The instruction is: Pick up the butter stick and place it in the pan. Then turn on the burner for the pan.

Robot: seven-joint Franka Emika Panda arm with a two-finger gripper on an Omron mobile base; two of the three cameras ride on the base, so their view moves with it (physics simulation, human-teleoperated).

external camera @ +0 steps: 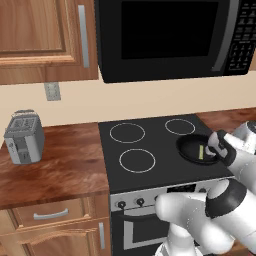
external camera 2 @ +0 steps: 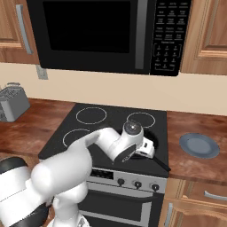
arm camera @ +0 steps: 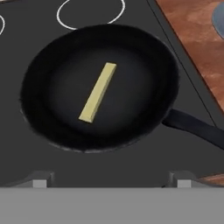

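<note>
Butter stick [arm camera: 98, 92] is seen lying flat inside the pan [arm camera: 48, 127], near its centre. Gripper [arm camera: 111, 181] is held spread and empty above the pan. Pan handle [arm camera: 194, 129] could be knocked when the knobs [external camera 2: 137, 184] are approached.

Even, shadowless rendered light fills all 3 views, with no glare. The microwave [external camera: 170, 37] door stays flat black. The pan [arm camera: 98, 87] shows a soft, fuzzy rim in the hand view; base views look slightly coarse.
</note>
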